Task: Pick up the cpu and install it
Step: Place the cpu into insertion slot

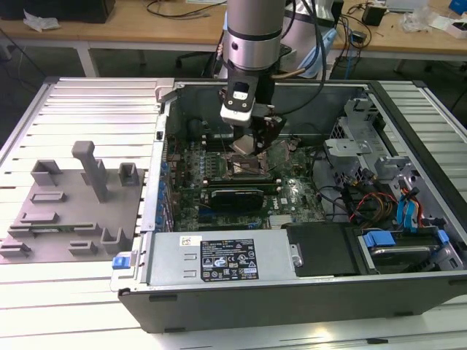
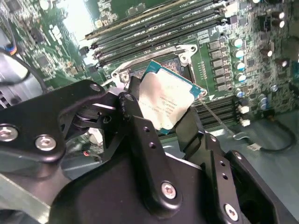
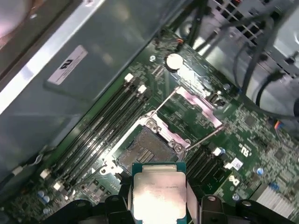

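Open computer case (image 1: 292, 299) lies on slatted surface (image 1: 87, 292). Inside it: motherboard (image 1: 292, 193), power supply (image 1: 219, 255).

Hand (image 2: 162, 108) clamps cpu (image 2: 167, 100) by two opposite edges, tilted, hanging over the board near socket (image 3: 147, 151). Socket bare, load plate (image 3: 196, 105) flipped up.

Exterior view: grey fixture plate (image 1: 66, 211) at case's 9 o'clock.

Open computer case (image 1: 292, 310) on desk (image 1: 66, 299); jig plate (image 1: 62, 219) beside it, exterior view's left. Inside case: motherboard (image 1: 295, 191), socket (image 3: 145, 150) mid-board, power supply (image 1: 219, 257) in front, drive cage (image 1: 357, 138) exterior view's right. Claw (image 1: 249, 146) over socket, cpu (image 3: 159, 196) clamped in it.
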Robot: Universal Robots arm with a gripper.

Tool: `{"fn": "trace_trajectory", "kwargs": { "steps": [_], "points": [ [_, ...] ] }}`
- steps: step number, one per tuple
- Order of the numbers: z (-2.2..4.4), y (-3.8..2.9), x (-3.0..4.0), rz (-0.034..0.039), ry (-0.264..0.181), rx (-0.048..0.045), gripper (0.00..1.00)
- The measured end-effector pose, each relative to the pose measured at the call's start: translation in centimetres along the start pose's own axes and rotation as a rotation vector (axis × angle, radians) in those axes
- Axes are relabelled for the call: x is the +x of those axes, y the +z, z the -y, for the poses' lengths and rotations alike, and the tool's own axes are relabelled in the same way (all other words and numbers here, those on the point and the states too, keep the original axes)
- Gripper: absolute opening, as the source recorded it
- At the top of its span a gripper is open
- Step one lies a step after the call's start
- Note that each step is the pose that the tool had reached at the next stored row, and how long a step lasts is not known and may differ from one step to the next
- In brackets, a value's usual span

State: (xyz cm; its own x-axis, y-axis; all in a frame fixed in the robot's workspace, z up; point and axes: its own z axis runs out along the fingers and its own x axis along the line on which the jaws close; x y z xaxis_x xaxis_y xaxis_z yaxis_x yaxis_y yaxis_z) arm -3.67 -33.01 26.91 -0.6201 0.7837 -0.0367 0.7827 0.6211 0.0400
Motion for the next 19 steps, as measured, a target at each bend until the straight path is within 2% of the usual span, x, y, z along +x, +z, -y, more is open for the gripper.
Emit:
{"fn": "trace_trajectory", "kwargs": {
  "steps": [5,9,14,19],
  "points": [
    [0.0,0.03,0.0,0.0043,0.108,0.004,0.55],
    [0.0,0.06,0.0,0.007,0.176,0.0066,0.55],
    [0.01,0.12,0.0,0.0128,0.32,0.0119,0.55],
    [0.01,0.17,0.01,0.0175,0.436,0.0161,0.55]
  ]
}}
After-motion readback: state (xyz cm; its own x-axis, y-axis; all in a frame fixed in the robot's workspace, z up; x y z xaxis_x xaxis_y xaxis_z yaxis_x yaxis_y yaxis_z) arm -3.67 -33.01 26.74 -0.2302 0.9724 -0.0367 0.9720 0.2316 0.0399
